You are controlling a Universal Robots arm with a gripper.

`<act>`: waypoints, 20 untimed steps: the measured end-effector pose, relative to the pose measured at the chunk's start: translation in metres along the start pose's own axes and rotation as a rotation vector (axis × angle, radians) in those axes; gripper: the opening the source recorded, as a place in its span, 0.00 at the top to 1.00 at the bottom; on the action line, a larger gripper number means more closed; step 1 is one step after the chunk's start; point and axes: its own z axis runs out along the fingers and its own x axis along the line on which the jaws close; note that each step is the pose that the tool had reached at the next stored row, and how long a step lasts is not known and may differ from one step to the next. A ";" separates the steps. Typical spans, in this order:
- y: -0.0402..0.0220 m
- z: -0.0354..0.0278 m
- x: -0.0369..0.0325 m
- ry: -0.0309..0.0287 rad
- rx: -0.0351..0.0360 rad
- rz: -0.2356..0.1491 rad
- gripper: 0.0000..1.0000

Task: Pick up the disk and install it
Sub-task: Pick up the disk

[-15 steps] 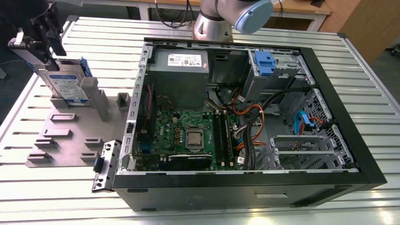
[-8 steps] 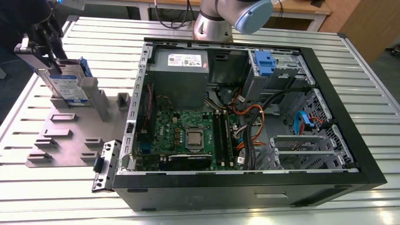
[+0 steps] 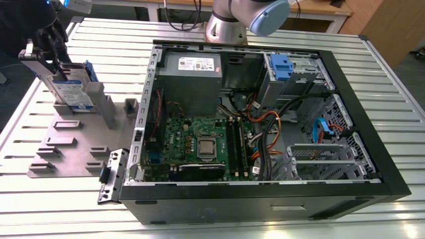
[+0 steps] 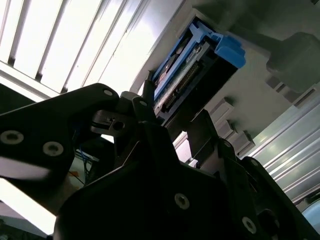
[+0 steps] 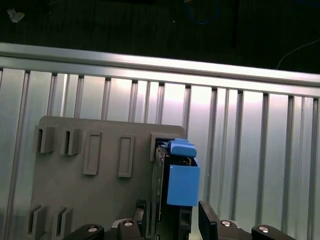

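Note:
The disk [image 3: 71,90], a silver drive with a white-and-blue label in a blue carrier, stands on edge in a slot of the grey fixture plate [image 3: 66,149] at the exterior view's left. My gripper [image 3: 48,56] has come down over the disk's upper end. In the first wrist view the disk [image 5: 177,180] rises between the two black fingers [image 5: 142,220], one on each side with a narrow gap showing. The second wrist view shows the disk's connector end [image 4: 192,70] just beyond the gripper [image 4: 172,112]. The gripper looks open around the disk.
The open computer case [image 3: 265,119] lies to the right of the fixture on the slatted metal table [image 3: 59,199]. Inside are a grey drive cage with a blue latch [image 3: 280,67], a power supply [image 3: 192,64], a motherboard and cables. The arm's base [image 3: 226,25] stands behind the case.

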 end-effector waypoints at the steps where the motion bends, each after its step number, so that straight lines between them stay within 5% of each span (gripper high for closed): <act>1: 0.0000 0.0000 0.0000 0.0001 0.0000 0.000 0.47; 7: 0.0000 0.0001 0.0000 0.0005 -0.0001 -0.001 0.48; 8: 0.0000 0.0001 0.0000 0.0005 0.0000 -0.001 0.55; 20: 0.0001 -0.0019 -0.0001 -0.0005 0.0014 0.035 0.55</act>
